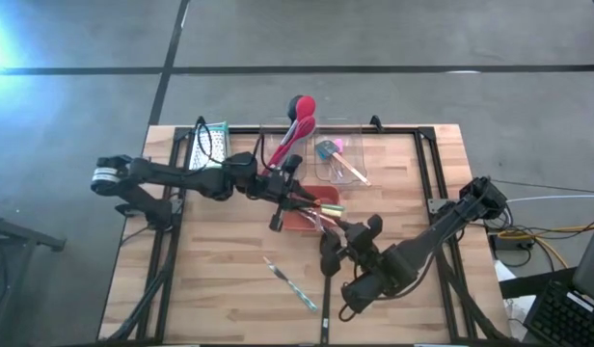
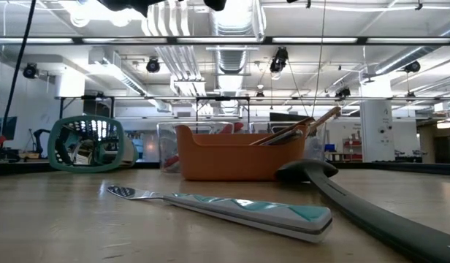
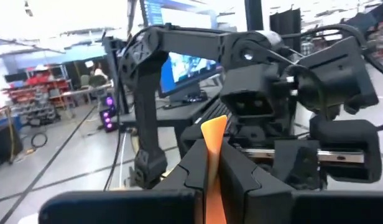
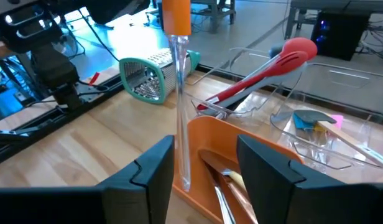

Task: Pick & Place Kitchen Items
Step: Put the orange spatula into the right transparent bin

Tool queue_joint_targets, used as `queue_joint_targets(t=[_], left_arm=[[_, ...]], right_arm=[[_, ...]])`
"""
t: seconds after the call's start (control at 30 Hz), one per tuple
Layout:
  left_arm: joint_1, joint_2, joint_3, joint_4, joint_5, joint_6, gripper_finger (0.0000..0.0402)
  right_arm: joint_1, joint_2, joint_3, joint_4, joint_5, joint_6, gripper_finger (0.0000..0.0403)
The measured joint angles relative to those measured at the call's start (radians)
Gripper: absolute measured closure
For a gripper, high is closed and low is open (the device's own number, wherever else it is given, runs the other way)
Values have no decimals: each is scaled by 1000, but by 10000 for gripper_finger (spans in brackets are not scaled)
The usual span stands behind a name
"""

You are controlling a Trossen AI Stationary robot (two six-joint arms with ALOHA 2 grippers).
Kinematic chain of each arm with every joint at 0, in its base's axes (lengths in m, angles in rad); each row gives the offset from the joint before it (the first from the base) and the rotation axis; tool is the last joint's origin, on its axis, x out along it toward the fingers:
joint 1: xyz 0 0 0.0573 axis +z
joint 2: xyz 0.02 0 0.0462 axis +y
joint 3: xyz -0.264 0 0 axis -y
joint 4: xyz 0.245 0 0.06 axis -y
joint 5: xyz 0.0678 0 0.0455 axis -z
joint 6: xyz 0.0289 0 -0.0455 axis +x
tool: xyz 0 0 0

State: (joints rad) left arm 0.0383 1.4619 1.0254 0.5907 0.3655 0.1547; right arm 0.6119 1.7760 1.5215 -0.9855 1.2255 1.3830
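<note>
With the orange-headed, clear-handled spatula (image 4: 178, 93) clamped upright in the left end effector (image 3: 213, 177) and hung between the parted fingers of the right end effector (image 4: 207, 171), just above the orange tray (image 4: 241, 146), a straight, slow lowering was called for.

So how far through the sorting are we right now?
Partly done: several utensils already stand in the orange tray, red spoons in a clear tub. In hand: the left gripper, shut on the orange head of a clear-handled tool, holds it over the tray; the right gripper is open beside it. Left: the teal-handled tool and grey spoon on the table.
</note>
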Motion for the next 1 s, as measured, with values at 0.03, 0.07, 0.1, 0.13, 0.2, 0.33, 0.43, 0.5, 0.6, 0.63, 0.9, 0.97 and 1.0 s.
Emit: queue_joint_targets(t=[0.03,0.07,0.1,0.13,0.2,0.33,0.43,0.5,0.6,0.63,0.9,0.97,1.0], left_arm=[[0,3,2,5,10,0,382],[0,10,5,6,20,0,382],[0,17,11,17,22,2,382],[0,23,16,28,29,2,382],[0,37,31,36,47,3,382],[1,69,73,39,66,3,382],[1,96,104,37,100,3,382],[1,110,125,38,132,-2,382],[1,125,146,38,147,-10,382],[1,128,150,37,149,-10,382],[2,132,151,35,144,-18,382],[1,132,151,27,144,-21,382],[1,131,151,21,144,-22,382]], right_arm=[[-2,0,0,0,0,0,233],[-2,0,0,0,0,0,231],[-2,0,0,1,0,-1,230],[-3,0,0,1,0,-3,230],[-4,0,2,2,-3,-8,230],[-4,0,3,2,-3,-8,233],[-4,0,3,2,-3,-8,237],[-4,0,3,1,-3,-8,241],[-4,0,3,0,-3,-9,256],[-4,0,3,1,-3,-9,266],[-3,0,3,2,-8,-28,388],[-3,0,7,2,-11,-31,390],[-3,0,9,2,-12,-35,391]])
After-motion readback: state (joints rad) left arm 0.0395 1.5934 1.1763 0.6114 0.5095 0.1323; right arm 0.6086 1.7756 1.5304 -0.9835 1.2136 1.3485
